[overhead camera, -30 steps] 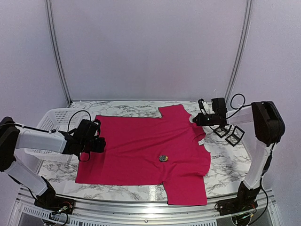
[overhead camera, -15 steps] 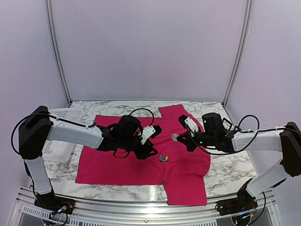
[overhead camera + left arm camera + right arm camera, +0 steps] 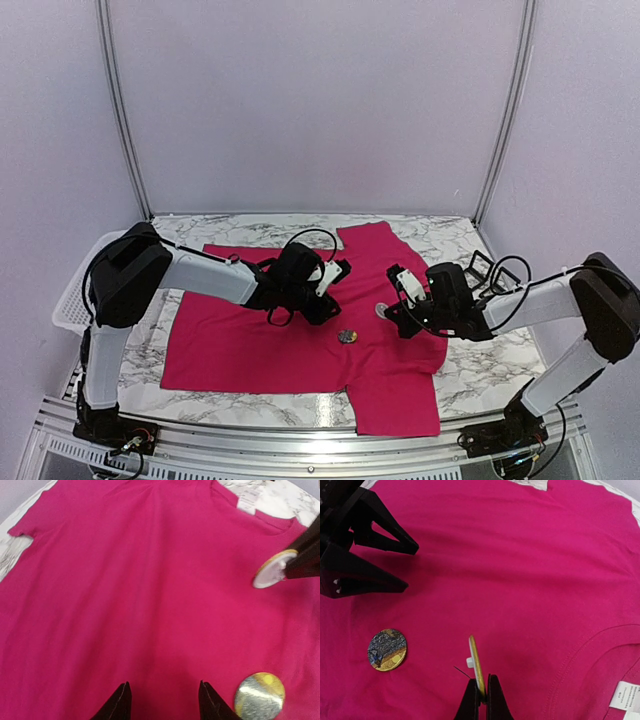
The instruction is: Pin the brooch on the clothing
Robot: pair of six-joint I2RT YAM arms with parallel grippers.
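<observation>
The crimson-pink T-shirt (image 3: pixel 260 330) lies flat on the marble table, its white neck label (image 3: pixel 246 502) at the far right. A round gold-and-blue brooch (image 3: pixel 347 336) lies face up on it and shows in both wrist views (image 3: pixel 259 695) (image 3: pixel 387 650). My right gripper (image 3: pixel 387 313) (image 3: pixel 483 687) is shut on a second brooch (image 3: pixel 476 665), held edge-on with its white back and thin pin towards the left, just above the fabric. My left gripper (image 3: pixel 336 292) (image 3: pixel 164 700) is open and empty, low over the shirt's middle, left of both brooches.
A white plastic basket (image 3: pixel 75 295) stands at the table's left edge behind the left arm. Small black square frames (image 3: pixel 482 265) lie on the marble at the right, beyond the shirt's collar. The left gripper's dark fingers (image 3: pixel 375 540) fill the upper left of the right wrist view.
Both arms have swung in from the table's sides to over the shirt's middle. The right gripper now carries a brooch; the left gripper has come from beside the basket.
</observation>
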